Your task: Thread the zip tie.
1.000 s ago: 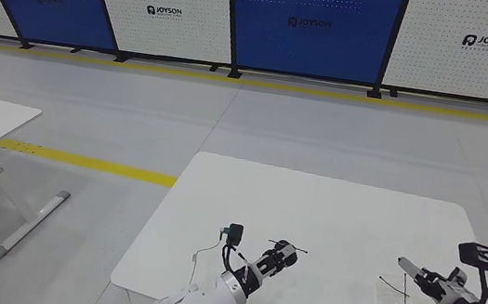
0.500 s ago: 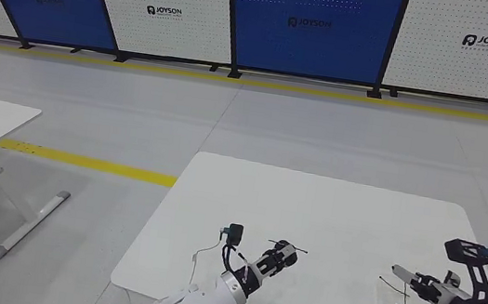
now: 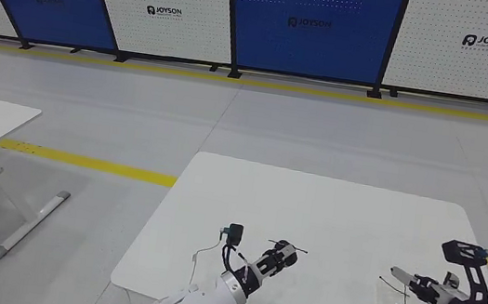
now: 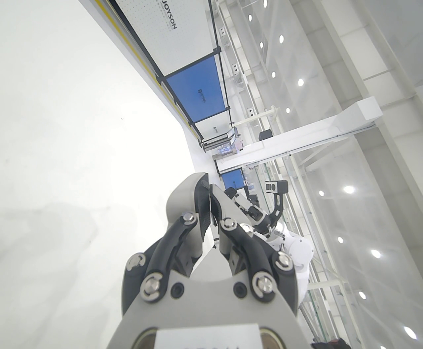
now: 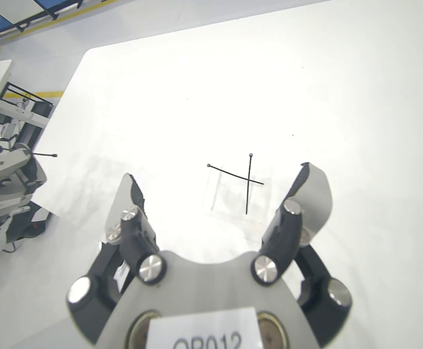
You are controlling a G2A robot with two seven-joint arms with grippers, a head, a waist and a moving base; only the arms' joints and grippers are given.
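My left gripper [image 3: 285,250] [image 4: 209,185] is near the table's front edge, shut on a thin black zip tie [image 3: 299,249] [image 4: 209,202]. The tie's head end sticks out toward the table's middle [image 5: 46,154]. Two more black zip ties [image 5: 248,180] [image 3: 398,288] lie crossed on a clear plastic sheet [image 5: 231,201] at the front right. My right gripper [image 5: 219,180] [image 3: 400,274] hovers just short of them, open, with nothing between its fingers [image 5: 134,190].
The white table [image 3: 329,211] has bare surface between the two arms and toward the back. Its front edge runs close beside the left gripper. Blue and white pegboard panels [image 3: 313,26] stand far behind across the floor.
The right gripper has shifted a little toward the left and the table's front, closer to the crossed zip ties. The left arm and its zip tie have stayed still.
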